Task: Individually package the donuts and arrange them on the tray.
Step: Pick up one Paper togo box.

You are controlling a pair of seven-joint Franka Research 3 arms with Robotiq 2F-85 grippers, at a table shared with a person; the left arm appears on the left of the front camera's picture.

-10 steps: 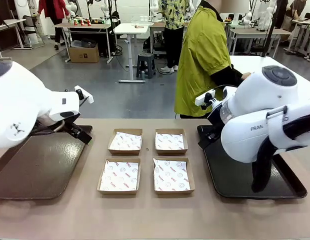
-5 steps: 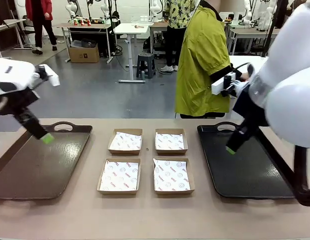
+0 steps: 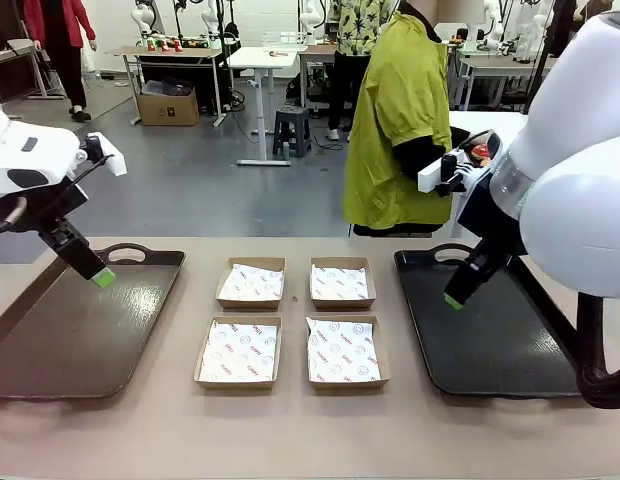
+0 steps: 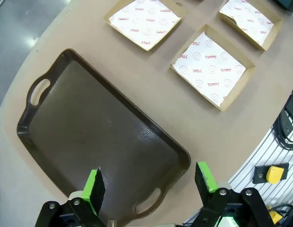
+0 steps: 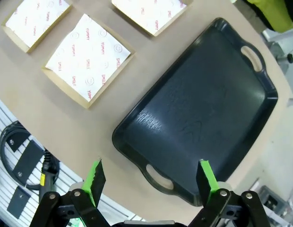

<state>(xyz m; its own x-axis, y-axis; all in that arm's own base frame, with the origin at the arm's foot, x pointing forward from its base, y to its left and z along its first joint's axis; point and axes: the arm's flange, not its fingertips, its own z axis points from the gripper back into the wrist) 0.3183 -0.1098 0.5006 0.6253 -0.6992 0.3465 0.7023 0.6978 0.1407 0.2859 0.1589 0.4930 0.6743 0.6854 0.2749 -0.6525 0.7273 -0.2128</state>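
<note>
"Front view first: what is sitting on the counter (image 3: 310, 440)?"

"Four boxes (image 3: 238, 384) are lying in a square between a brown tray (image 3: 80, 330) and a black tray (image 3: 490, 350). The left end effector (image 3: 100, 276) is hanging over the brown tray and the right end effector (image 3: 454, 300) over the black one. Neither is gripping anything."

"And the donuts?"

"Something red (image 3: 478, 151) is showing beside the person (image 3: 400, 120) at the far side, half hidden behind the right arm. I cannot tell whether it is a donut. Nothing is lying in the boxes or on the trays."

"Left wrist view?"

"The fingers (image 4: 94, 187) are standing wide apart above the brown tray, with three boxes lying beyond it."

"Right wrist view?"

"Much the same. The pads (image 5: 205, 177) are spread wide with nothing between them, and the black tray is lying below."

"What is worrying you?"

"The icing, I am guessing. A hard squeeze could be smearing or crushing a donut. The boxes are looking light, so a donut landing on a rim could be tipping or shoving one. With the person standing at the far side and both arms hanging over the trays, a bump is looking possible too."
</note>
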